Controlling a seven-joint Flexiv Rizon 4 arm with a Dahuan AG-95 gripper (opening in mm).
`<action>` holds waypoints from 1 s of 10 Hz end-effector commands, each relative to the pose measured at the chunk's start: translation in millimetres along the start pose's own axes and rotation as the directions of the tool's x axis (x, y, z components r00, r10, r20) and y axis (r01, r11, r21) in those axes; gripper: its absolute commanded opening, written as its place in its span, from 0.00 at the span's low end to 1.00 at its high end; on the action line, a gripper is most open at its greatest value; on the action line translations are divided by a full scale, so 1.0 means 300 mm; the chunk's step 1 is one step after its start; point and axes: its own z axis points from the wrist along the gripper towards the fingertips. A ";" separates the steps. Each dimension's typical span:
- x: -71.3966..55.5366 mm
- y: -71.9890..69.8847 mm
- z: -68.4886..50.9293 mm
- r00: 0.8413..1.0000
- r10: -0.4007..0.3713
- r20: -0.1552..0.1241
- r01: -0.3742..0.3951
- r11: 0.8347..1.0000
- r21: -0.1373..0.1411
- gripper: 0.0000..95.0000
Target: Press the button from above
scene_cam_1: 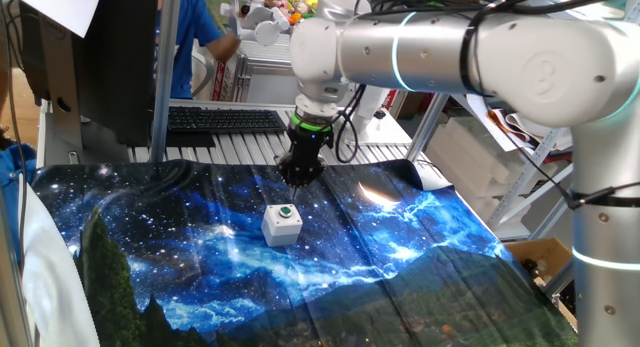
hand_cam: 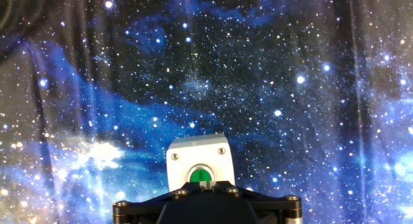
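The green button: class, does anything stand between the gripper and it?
Nothing visible does. The gripper hangs above and slightly behind the button, set in the top of its grey box on the starry cloth. Only open air separates them.

Starry galaxy-print cloth [scene_cam_1: 400,257] over the table, black keyboard [scene_cam_1: 225,119] behind, cardboard box [scene_cam_1: 545,257] at right

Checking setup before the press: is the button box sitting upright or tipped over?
Upright: the box sits flat on the cloth, green button facing up.
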 end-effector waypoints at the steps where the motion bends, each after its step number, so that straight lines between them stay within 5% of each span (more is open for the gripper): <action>1: 0.011 -0.004 -0.001 1.000 0.014 0.009 -0.014 1.000 0.002 0.00; 10: 0.012 -0.004 0.000 1.000 0.018 0.010 -0.018 1.000 0.001 0.00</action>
